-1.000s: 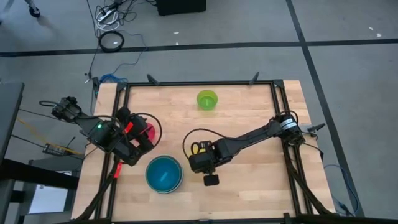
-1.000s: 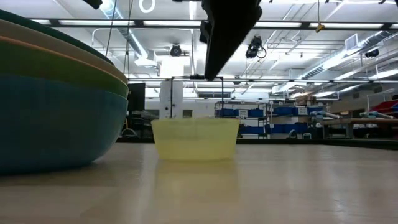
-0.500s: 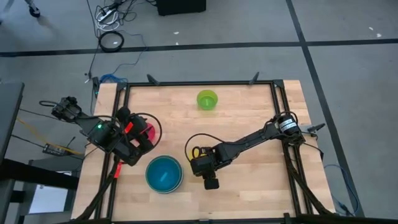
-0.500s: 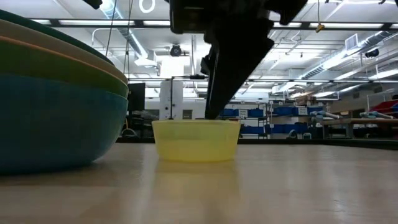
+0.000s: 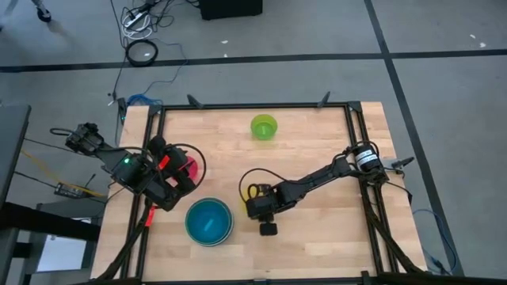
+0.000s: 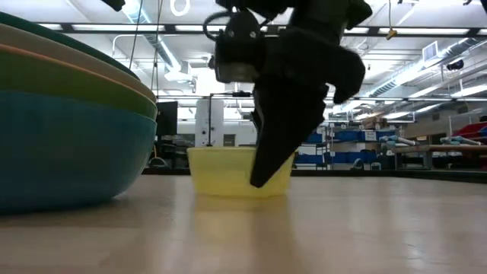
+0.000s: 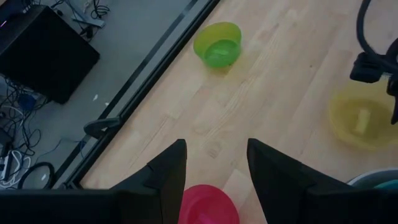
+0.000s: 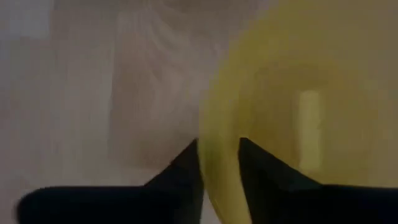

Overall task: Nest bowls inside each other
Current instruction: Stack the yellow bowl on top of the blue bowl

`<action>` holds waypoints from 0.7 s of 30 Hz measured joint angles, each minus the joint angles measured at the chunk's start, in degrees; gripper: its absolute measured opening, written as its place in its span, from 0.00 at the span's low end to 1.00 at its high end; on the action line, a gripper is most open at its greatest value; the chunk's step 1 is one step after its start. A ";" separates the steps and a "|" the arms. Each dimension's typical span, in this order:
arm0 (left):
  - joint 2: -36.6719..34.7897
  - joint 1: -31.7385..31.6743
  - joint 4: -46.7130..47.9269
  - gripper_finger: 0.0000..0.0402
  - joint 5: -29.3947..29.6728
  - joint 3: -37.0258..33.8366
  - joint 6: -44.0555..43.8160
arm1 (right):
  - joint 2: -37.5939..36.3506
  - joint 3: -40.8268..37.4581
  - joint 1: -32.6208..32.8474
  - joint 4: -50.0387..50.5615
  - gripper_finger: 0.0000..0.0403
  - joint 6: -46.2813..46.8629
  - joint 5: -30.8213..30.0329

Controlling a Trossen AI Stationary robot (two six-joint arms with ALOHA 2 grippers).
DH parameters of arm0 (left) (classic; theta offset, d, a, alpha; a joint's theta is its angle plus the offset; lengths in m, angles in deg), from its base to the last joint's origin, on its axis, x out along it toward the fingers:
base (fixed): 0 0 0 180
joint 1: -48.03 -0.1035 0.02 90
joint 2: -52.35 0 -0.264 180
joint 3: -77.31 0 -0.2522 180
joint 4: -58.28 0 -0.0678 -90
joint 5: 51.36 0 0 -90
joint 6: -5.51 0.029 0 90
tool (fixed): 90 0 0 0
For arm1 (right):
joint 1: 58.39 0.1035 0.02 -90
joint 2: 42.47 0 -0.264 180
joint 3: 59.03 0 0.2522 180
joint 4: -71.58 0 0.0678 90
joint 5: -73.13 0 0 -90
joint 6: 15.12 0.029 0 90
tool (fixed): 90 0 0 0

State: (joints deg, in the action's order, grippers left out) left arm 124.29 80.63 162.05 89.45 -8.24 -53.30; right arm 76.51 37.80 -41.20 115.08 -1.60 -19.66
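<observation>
A small yellow bowl (image 5: 252,191) stands on its base mid-table. My right gripper (image 8: 219,149) has come down onto it and is closing on its rim, with the finger showing in front of the bowl (image 6: 228,171) in the low view. My left gripper (image 7: 214,149) hovers open at the table's left, above a pink-red bowl (image 7: 208,205) that rests on the table. A lime green bowl (image 5: 264,127) sits near the far edge. A stack of nested bowls (image 5: 209,222), blue innermost, stands near the front edge. My right gripper has the yellow bowl's rim (image 8: 217,134) between its two fingers, one finger (image 8: 264,177) inside the bowl and one (image 8: 183,171) outside, on the bowl's near-right side. The fingers come steeply from above. The bowl stands upright on the table.
A black frame (image 5: 348,134) runs round the tabletop. Bare wood lies to the right of the yellow bowl and between it and the lime green bowl. The large stack (image 6: 68,129) stands just left of my right gripper.
My right gripper has come down from above the yellow bowl to its rim, drifting slightly toward the near edge. The bowl has stayed in place.
</observation>
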 joint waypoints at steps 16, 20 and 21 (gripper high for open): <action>0.00 0.00 0.00 0.44 0.00 0.00 0.00 | -0.04 -0.13 -0.21 0.00 0.01 -0.21 0.09; 0.00 0.00 0.00 0.44 0.00 0.00 0.00 | -0.04 -0.13 -0.15 0.04 0.00 -0.50 -1.35; 0.00 0.00 -0.01 0.44 0.00 0.00 0.01 | -0.06 -0.13 -0.03 0.08 0.00 -0.57 -2.27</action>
State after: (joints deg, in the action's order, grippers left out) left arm 124.29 80.64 162.04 89.45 -8.24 -53.29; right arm 76.45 37.67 -41.24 115.16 -2.17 -21.93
